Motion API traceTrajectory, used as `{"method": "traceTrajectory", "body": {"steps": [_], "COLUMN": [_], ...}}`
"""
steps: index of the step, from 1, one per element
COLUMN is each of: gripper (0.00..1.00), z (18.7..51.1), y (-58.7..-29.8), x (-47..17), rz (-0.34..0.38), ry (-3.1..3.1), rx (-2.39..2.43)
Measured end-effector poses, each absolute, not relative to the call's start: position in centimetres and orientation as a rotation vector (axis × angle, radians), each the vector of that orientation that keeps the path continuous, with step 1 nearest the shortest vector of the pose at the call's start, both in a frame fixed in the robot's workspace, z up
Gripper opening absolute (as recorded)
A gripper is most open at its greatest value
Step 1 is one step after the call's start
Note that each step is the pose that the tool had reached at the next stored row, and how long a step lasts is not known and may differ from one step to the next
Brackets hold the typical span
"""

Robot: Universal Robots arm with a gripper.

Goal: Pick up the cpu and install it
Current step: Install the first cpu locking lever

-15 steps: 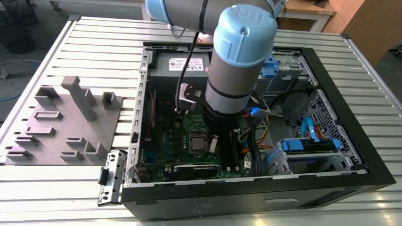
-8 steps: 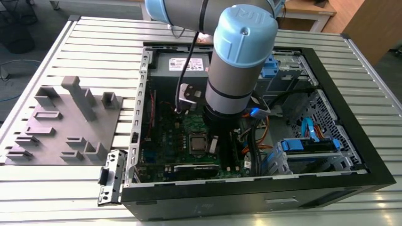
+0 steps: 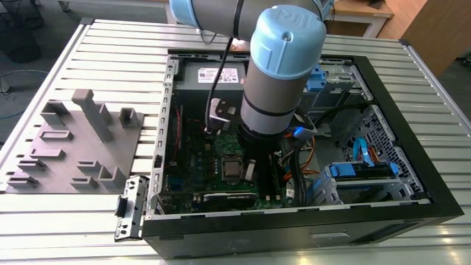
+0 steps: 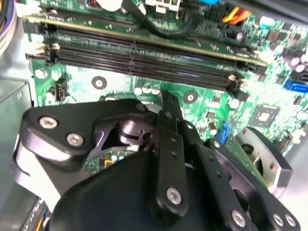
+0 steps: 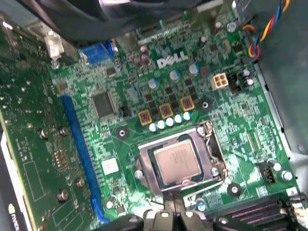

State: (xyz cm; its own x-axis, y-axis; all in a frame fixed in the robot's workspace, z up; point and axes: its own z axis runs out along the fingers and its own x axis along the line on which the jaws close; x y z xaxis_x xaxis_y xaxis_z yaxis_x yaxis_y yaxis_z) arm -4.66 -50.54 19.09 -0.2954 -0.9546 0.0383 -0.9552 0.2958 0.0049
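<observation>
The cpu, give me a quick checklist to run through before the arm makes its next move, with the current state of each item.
1. cpu sits inside the socket frame on the motherboard, square to it in the first wrist view: ok.
2. cpu lies fully flat in the socket: cannot tell.
3. Nothing rests on the cpu's metal top: ok.
4. Tool is off the cpu, at the socket's edge: ok.
5. Whether the tool is open or shut: shut.
6. Arm reaches down into the open computer case in the exterior view, beside the cables; clearance from them: cannot tell.
</observation>
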Motion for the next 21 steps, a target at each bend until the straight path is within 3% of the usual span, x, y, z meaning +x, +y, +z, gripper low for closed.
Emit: {"method": "traceTrajectory", "body": {"steps": [21], "gripper": [0.11], "z": [18.97], "y": [-50.54], "x": [-4.60], "rz": [0.030], "ry": [-2.489], "rx": [1.871]}}
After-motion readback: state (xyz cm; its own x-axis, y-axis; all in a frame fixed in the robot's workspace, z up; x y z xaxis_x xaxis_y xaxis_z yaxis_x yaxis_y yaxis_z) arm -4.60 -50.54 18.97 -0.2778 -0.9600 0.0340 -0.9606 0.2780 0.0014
